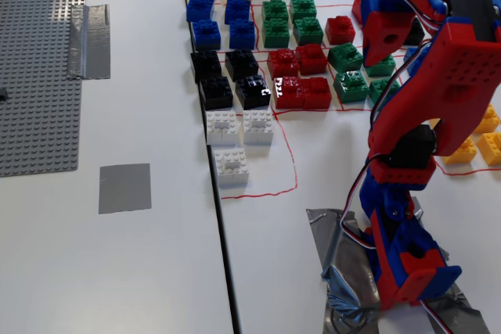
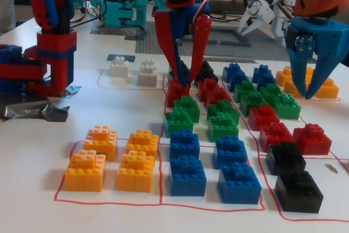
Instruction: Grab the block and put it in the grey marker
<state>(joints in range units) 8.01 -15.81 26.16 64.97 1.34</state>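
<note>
White tabletop [image 1: 149, 271] on every side, ruled into red-outlined pens full of coloured bricks. Found the gripper [image 2: 184, 79] lowered among the pens in a fixed view, fingers [image 2: 199, 42] closed together and gripping nothing, tips down beside the red bricks [image 2: 215, 92] with the black bricks [image 2: 206, 71] just behind. Saw green bricks [image 2: 182, 114] just in front of those tips, nearer the camera.

Counted three white blocks [image 1: 232, 167] in the other fixed view, untouched in their own pen, off to the left of the arm and lower in that picture. Made out only two of them from the low view, to the left of the gripper and a little farther back, clear of the fingers.

Placed the grey marker [image 1: 125, 188] farther left again, past the white blocks and across the table seam, well apart from the gripper and bare. Noted the studded grey baseplate [image 1: 39, 60] beyond it, with a silver tape strip [image 1: 88, 41] on its edge.
</note>
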